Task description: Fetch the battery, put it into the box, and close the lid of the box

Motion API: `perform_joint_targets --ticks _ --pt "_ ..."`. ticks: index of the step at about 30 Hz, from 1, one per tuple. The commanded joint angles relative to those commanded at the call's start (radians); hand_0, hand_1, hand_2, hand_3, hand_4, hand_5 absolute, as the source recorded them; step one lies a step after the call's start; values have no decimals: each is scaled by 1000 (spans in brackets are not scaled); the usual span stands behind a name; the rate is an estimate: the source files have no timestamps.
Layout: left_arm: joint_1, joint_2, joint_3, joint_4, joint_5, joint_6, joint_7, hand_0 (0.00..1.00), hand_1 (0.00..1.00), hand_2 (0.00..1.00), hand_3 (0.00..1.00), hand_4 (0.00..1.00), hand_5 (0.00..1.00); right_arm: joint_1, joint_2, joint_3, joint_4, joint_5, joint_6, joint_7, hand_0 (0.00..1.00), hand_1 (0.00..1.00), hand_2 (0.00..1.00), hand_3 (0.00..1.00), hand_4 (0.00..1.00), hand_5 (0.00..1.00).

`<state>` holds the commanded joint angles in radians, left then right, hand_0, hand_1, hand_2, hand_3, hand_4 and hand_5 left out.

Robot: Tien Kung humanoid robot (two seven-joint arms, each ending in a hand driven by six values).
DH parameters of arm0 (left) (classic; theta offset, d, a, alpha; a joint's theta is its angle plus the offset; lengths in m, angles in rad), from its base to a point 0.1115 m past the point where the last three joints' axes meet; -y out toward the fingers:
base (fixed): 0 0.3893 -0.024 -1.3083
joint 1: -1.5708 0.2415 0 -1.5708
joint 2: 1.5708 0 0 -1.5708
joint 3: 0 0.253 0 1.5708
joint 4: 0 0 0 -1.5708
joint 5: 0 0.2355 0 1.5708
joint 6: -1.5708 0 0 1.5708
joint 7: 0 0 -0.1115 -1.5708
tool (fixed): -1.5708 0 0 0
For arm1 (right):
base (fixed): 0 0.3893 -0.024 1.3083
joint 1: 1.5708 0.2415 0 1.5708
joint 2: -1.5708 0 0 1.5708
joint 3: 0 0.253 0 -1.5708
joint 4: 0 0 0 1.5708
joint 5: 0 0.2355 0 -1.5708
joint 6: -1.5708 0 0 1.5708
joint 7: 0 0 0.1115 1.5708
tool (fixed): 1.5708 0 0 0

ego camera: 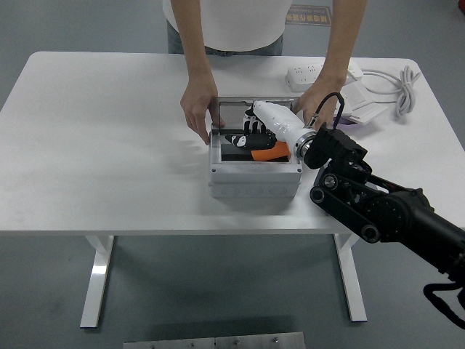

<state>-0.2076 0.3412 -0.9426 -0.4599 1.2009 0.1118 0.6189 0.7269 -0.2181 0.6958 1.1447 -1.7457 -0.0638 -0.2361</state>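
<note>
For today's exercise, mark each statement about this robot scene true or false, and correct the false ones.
1. The robot's right hand is reaching into the open box. True.
2. The box lid is fully shut. False: it stands raised at the box's far side.
3. A person's hand rests at the box's far left corner. True.
4. The power strip lies at the table's near edge. False: it lies at the far right.
5. The orange object is over the box. True.
</note>
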Motion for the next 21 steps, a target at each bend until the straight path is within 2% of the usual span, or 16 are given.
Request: perform_joint_targets --ticks 5,10,15,18,21 --pt "3 0 1 0 -2 3 -1 632 698 573 541 500 2 -21 -31 59 107 -29 53 -59 64 179 238 259 663 476" --pt "2 -1 -2 0 3 2 -1 632 698 573 541 500 2 -17 -35 121 184 -46 67 -76 60 179 237 256 661 481" --pt "-3 -4 -4 0 8 -2 -1 632 698 573 541 500 2 -12 -6 170 176 -67 23 -44 63 187 240 259 662 480" --pt "-6 -6 -7 0 15 -5 1 632 698 573 541 500 2 -9 18 196 146 -75 -11 -9 63 187 240 259 662 480" --pt "-8 -8 -10 -1 22 -9 2 632 698 573 541 500 2 1 36 213 108 -69 -25 23 70 196 244 262 658 475"
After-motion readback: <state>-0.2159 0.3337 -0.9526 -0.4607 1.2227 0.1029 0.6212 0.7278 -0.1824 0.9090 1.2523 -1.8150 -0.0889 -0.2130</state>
